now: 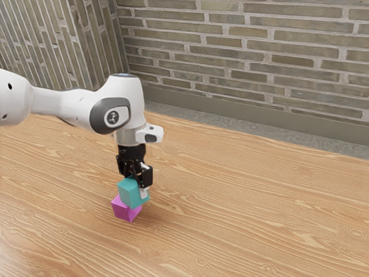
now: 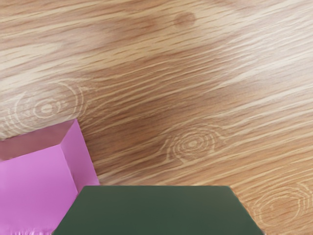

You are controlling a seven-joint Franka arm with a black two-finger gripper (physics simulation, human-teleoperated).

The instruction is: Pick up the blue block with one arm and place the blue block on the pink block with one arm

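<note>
— Over on the near side of the surface (image 1: pixel 259 202), toward the exterior view's left, it all comes down to the stack. The blue block (image 1: pixel 132 193) is right over the pink block (image 1: pixel 124 210). What worries you?

— The overlap. From the side camera the blue block sits shifted toward the exterior view's right, and it's turned so its edges don't line up with the pink one's. The wrist view agrees: a big piece of the pink block (image 2: pixel 34 181) sticks out past one corner of the dark shape (image 2: pixel 156 210) under the hand, which I take to be the held block.

— So if it's let go like this?

— It could rock over the pink block's edge and tumble onto the wood. Press down too hard and the pink block might skid sideways instead.

— And the jaws?

— Closed on the blue block, I'd say. They point straight down, and the block's upper half is pinched between the fingers, one light pad (image 1: pixel 145 188) showing on its right face.

— Is it actually resting on the pink one?

— The two faces look to meet, but I can't tell whether any weight is on it.
</note>
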